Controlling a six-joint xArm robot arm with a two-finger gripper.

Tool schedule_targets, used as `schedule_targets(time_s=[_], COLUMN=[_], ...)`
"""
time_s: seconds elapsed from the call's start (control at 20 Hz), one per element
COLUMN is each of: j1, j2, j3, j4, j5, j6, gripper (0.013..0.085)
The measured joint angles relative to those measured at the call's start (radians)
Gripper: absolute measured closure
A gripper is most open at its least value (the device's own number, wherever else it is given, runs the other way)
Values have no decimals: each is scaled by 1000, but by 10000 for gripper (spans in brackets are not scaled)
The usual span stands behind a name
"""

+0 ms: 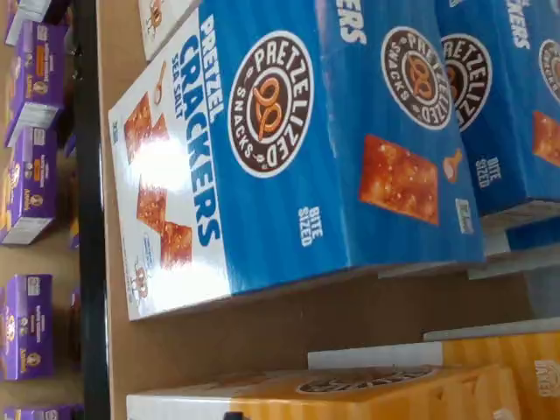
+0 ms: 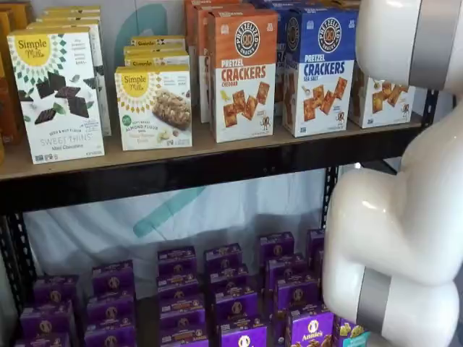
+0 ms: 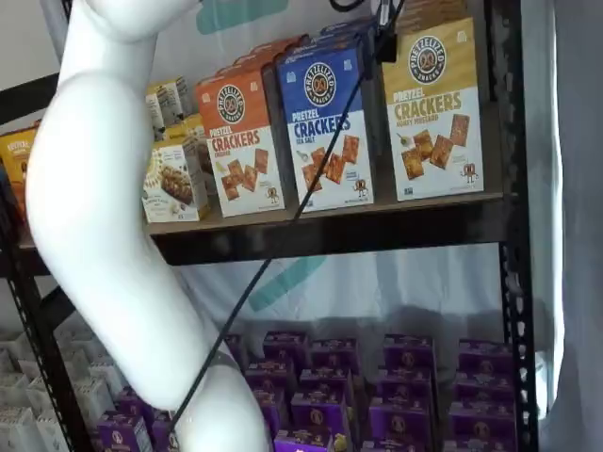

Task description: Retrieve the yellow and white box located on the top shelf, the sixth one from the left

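Observation:
The yellow and white box (image 3: 435, 108) stands upright on the top shelf (image 3: 330, 221), right of a blue-topped Pretzel Crackers carton (image 3: 330, 122). In a shelf view only its white lower part (image 2: 380, 97) shows behind my white arm (image 2: 405, 217). The wrist view shows its yellow top (image 1: 394, 394) beside the blue carton (image 1: 289, 149), with bare shelf board (image 1: 289, 324) between them. My gripper (image 3: 383, 38) shows only as a short black piece at the view's top edge, above the gap between the blue and yellow cartons, with a cable beside it. I cannot tell whether it is open or shut.
An orange-topped cracker carton (image 2: 242, 72) and white Simple Mills boxes (image 2: 56, 90) stand further left on the shelf. Several small purple boxes (image 2: 231, 303) fill the lower level. A black upright (image 3: 509, 235) stands just right of the yellow box.

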Motion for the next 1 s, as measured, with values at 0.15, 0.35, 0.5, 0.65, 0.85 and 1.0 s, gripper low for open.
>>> schedule_targets(time_s=[0.15, 0.35, 0.5, 0.65, 0.85, 1.0], j1=[20, 47, 64, 69, 73, 81], j2=[4, 24, 57, 70, 78, 85], j3=[4, -15, -63, -81, -88, -95], j4=[-22, -44, -90, -109, -124, -149], j5=[-25, -50, -26, -16, -15, -14], j6=[1, 11, 22, 24, 22, 21], gripper=[130, 130, 130, 130, 130, 130])
